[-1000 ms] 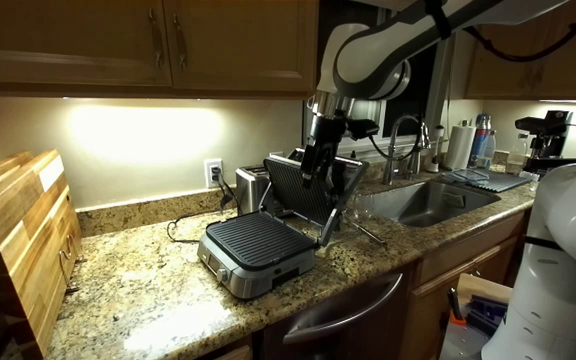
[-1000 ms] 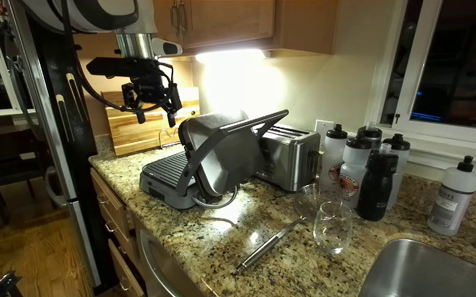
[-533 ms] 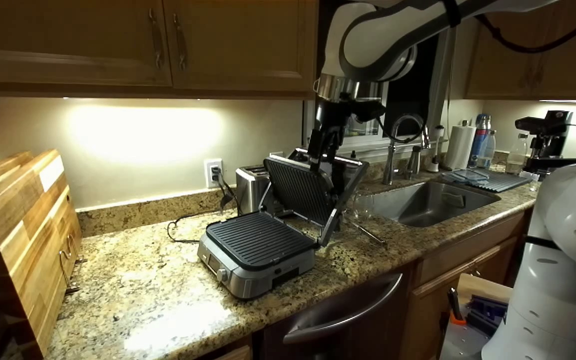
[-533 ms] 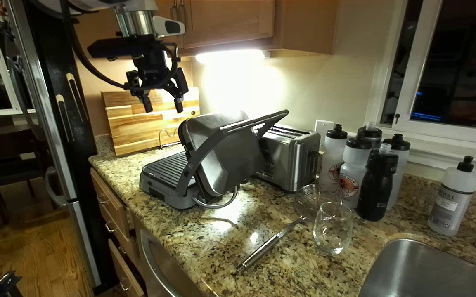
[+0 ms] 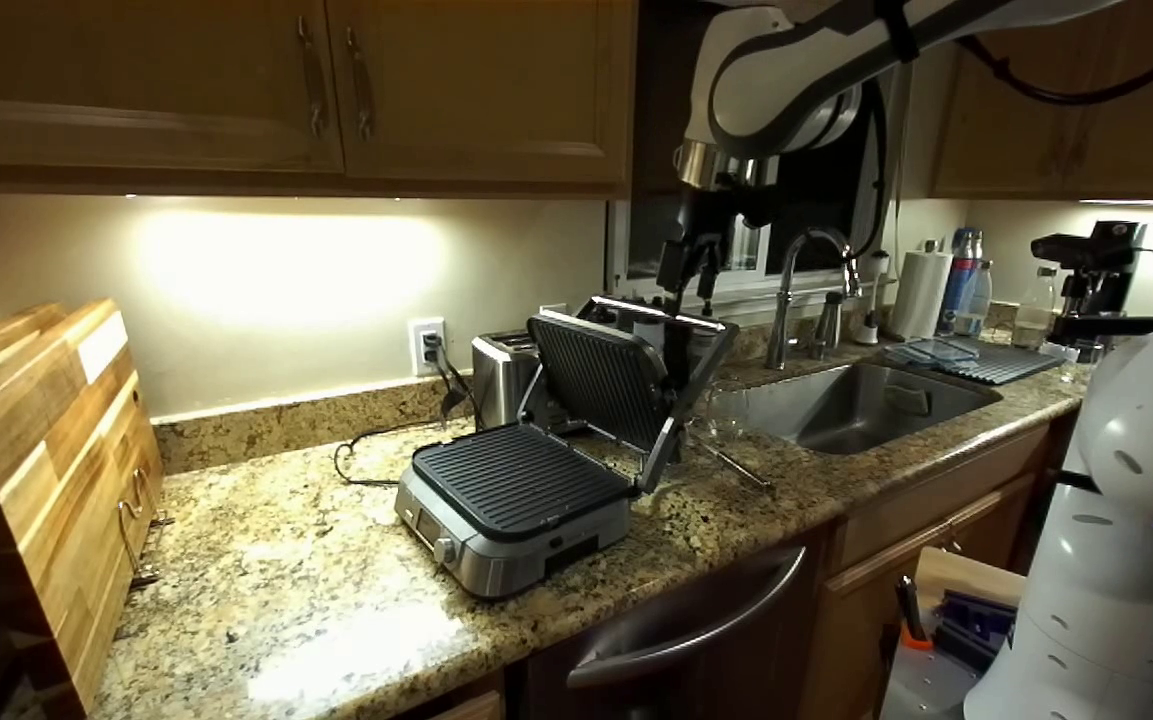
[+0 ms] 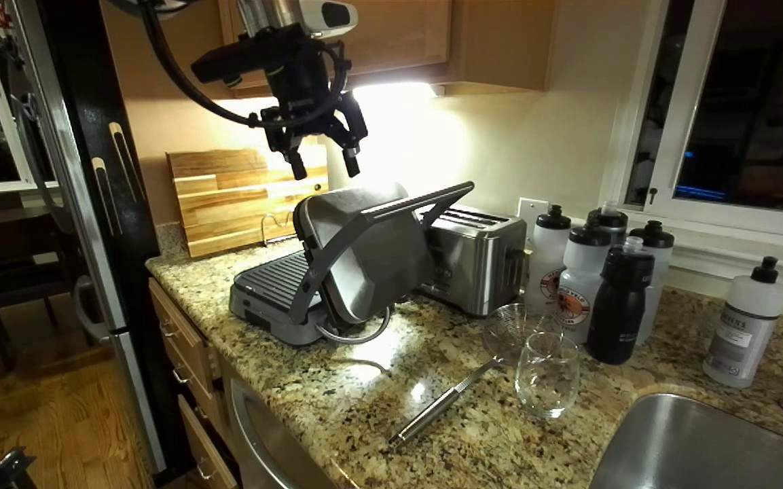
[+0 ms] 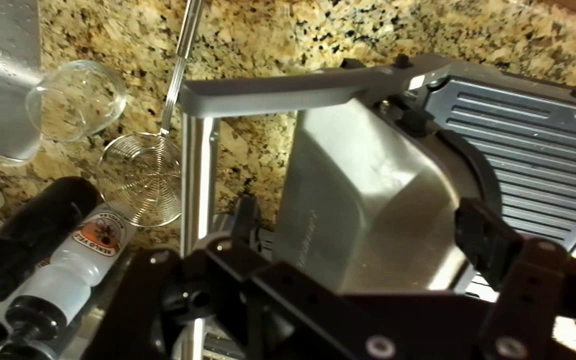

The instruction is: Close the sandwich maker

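The silver-grey sandwich maker stands open on the counter, with its dark ribbed lower plate [image 5: 526,480] facing up. Its lid [image 6: 381,261] is tilted up and back in both exterior views. The handle bar [image 6: 425,200] juts out behind the lid. My gripper [image 6: 325,170] is open and empty, above the lid. It also shows near the top of the handle bar in an exterior view [image 5: 688,303]. In the wrist view my open fingers [image 7: 360,220] overlap the lid's metal back [image 7: 367,185]. The handle bar [image 7: 198,175] is at the left, outside the fingers, partly hidden by the gripper.
A steel toaster [image 6: 476,261] stands close beside the lid. A strainer [image 6: 445,404], a stemless glass [image 6: 547,380] and several bottles [image 6: 618,305] stand toward the sink [image 5: 876,400]. Wooden boards [image 5: 61,480] stand at the far end. Cabinets [image 5: 476,90] hang above.
My gripper has risen and moved toward the sink side, from in front of the raised lid to above its handle. It stays open. The sandwich maker has not moved.
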`<state>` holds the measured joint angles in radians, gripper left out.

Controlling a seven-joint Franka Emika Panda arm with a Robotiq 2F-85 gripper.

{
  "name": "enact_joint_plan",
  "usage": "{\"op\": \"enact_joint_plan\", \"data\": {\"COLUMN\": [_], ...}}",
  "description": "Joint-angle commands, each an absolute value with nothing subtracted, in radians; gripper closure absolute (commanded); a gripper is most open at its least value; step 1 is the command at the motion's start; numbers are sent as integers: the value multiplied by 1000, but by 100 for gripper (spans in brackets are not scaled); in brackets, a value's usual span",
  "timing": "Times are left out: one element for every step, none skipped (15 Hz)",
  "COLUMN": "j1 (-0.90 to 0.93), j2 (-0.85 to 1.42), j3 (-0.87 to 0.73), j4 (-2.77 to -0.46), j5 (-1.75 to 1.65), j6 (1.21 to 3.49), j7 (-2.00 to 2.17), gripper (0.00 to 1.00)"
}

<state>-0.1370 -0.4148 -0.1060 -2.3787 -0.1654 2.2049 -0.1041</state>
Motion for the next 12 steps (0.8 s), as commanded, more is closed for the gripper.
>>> {"op": "enact_joint_plan", "data": {"j1": [-159, -161, -160, -158, -157, -155, -153, -157, -157, -158, -158, -158], "j2": [-347, -328, -306, -280, -255, -228, -209, -257, -234, -217, -206, -201], "j3": [-148, -158, -169, -179, -185, -192, -195, -183, -185, -185, -185, -185], "j4": [-2308, -2288, -2268, -2246, -2224, -2202, -2184, -2231, -2213, -2200, -2191, -2188], "j5": [-180, -180, -182, -179, -174, -162, -152, -164, -163, -163, -163, -163], "j6": [2200, 2198, 2200, 2203, 2205, 2205, 2199, 2203, 2203, 2203, 2203, 2203], "j7": [-134, -148, -172, -197, -209, -222, -229, -197, -201, -202, -203, -203], "gripper": [0, 0, 0, 0, 0, 0, 0, 0, 0, 0, 0, 0]}}
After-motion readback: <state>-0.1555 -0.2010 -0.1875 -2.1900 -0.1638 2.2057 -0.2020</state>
